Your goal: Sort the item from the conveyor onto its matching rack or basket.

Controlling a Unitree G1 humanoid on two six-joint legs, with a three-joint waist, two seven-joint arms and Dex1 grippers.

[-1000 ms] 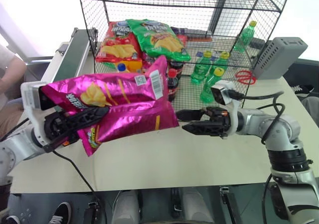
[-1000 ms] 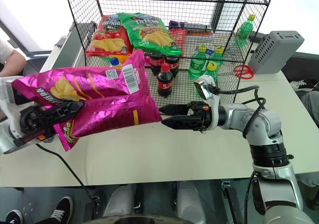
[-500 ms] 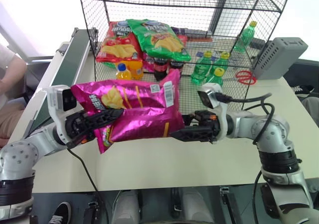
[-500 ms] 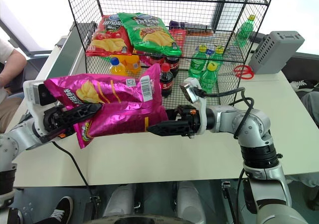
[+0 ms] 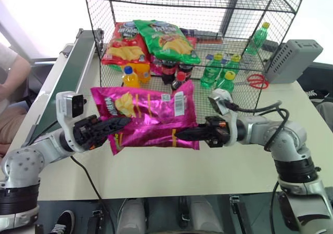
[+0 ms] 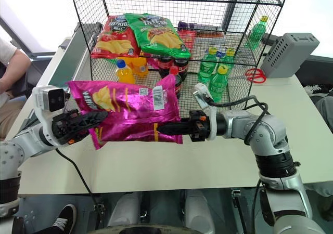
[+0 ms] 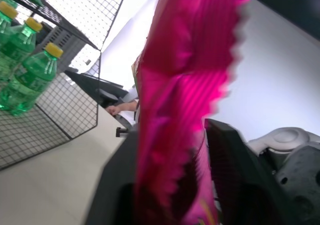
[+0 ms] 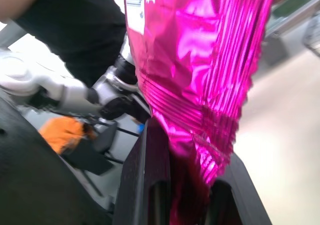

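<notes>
Grippers meet at the magenta chip bag (image 5: 148, 114), held in the air over the table (image 5: 171, 171) in front of the black wire rack (image 6: 177, 41). We see in the right wrist view the right gripper (image 8: 187, 185) clamped on the bag's crimped edge. In the left wrist view the left gripper (image 7: 175, 185) straddles the opposite edge, fingers (image 7: 230, 175) set slightly apart. Head views add the rack contents: red chip bag (image 5: 122, 44), green chip bag (image 5: 166, 39), cola bottles (image 5: 169, 70), green bottles (image 5: 218, 70). The conveyor (image 5: 65, 83) runs along the table's left side.
</notes>
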